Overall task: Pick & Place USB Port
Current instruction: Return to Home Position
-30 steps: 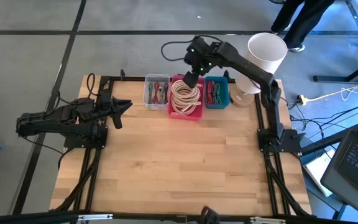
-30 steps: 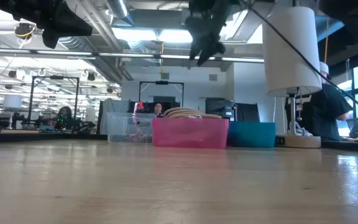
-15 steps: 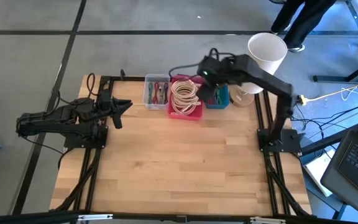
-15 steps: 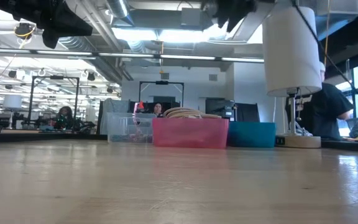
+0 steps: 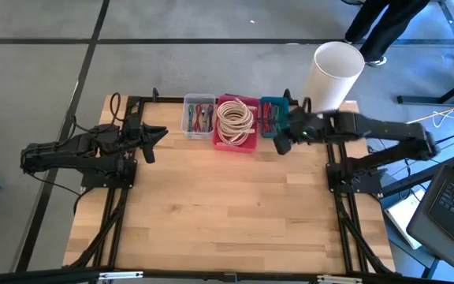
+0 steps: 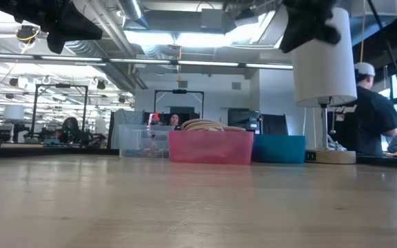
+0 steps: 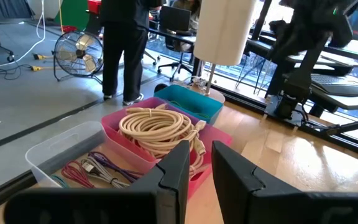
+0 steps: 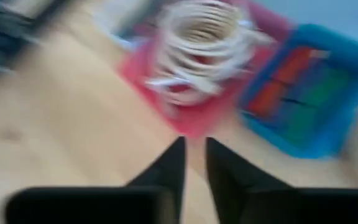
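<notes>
The cream cable [image 5: 236,118] is lying coiled, filling the red bin [image 5: 235,147]. The right gripper [image 5: 282,145] is hovering just right of it, the left gripper [image 5: 158,136] waiting well left, both with fingers together.

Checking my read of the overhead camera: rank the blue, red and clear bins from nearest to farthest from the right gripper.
From the right gripper:
1. Blue bin, right end of the row, just beyond it.
2. Red bin, middle, holding white cables.
3. Clear bin, left end of the row.
</notes>
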Available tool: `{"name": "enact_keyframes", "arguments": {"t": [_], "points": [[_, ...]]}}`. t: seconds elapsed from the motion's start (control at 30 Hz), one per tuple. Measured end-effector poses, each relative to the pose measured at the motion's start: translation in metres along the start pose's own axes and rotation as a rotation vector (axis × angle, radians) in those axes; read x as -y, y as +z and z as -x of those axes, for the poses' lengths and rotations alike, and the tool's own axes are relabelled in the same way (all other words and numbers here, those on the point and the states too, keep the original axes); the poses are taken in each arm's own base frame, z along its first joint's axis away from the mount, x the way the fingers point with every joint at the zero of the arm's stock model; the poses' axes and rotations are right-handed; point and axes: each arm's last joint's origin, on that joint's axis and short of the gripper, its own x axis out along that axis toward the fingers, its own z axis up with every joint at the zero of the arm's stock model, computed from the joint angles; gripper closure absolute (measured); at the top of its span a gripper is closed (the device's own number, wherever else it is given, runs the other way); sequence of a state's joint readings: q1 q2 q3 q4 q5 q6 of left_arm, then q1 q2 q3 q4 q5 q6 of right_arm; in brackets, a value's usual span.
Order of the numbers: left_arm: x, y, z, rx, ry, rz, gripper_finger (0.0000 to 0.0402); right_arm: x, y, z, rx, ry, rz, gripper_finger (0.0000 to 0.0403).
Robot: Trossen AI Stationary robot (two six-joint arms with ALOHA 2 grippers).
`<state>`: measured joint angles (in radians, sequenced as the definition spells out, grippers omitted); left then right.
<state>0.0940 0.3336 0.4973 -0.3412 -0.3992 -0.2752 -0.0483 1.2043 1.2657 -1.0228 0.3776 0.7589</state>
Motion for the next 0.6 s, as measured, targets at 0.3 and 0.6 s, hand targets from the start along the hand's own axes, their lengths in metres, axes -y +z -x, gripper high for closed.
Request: {"name": "enact_keyframes", "arguments": {"t": [0.3,0.6], "points": [[0.000,0.000,0.000,0.000,0.000,0.000,0.0341,0.018,-0.061,-0.061,0.292,0.573,0.114,0.0398],[0.000,0.000,0.000,0.000,0.000,0.000,0.0341,0.044,-0.105,-0.088,0.587,0.844,0.312,0.0400]]}}
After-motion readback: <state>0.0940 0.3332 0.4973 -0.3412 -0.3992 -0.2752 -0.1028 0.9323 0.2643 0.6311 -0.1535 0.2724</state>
